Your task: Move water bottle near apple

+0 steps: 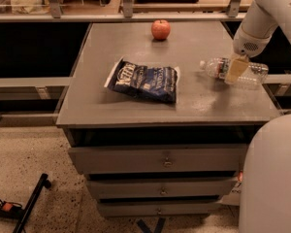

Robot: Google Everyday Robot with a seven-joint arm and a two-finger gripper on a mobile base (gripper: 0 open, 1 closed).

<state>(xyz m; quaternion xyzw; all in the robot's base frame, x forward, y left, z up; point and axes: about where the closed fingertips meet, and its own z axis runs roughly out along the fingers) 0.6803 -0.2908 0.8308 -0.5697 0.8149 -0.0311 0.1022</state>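
The water bottle [254,74] lies on its side near the right edge of the grey table [199,106], with its white cap pointing left. My gripper [235,68] comes down from the upper right and sits over the bottle's middle, covering the label band. The red-orange apple [160,29] stands at the far middle of the table, well apart from the bottle, to its far left.
A dark blue chip bag [144,80] lies flat in the middle of the table, left of the bottle. Drawers [165,161] are under the tabletop. A rail with posts [127,4] runs behind the table. My white base [271,178] fills the lower right.
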